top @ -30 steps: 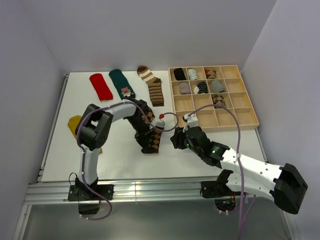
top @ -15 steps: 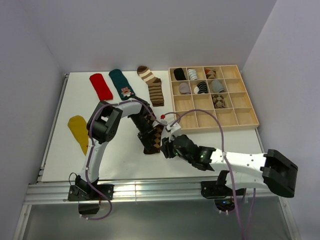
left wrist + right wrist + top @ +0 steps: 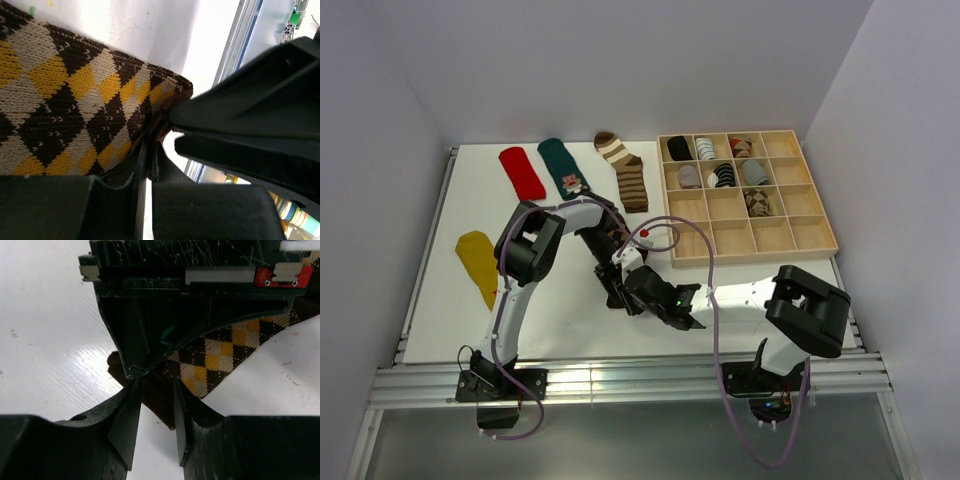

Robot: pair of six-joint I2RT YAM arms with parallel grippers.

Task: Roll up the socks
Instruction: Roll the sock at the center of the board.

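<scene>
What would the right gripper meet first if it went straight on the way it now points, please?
Probably the dark edge of the argyle sock, between the fingers of the right gripper; the left gripper sits just behind.

White arms (image 3: 506, 312), black joints, seemingly purple cables (image 3: 712, 330)

White table (image 3: 450, 300), wooden grid tray (image 3: 812, 232) on the table's far right part, aluminium rail (image 3: 620, 385) along the table's near edge, pale walls (image 3: 620, 60) enclosing the table
</scene>
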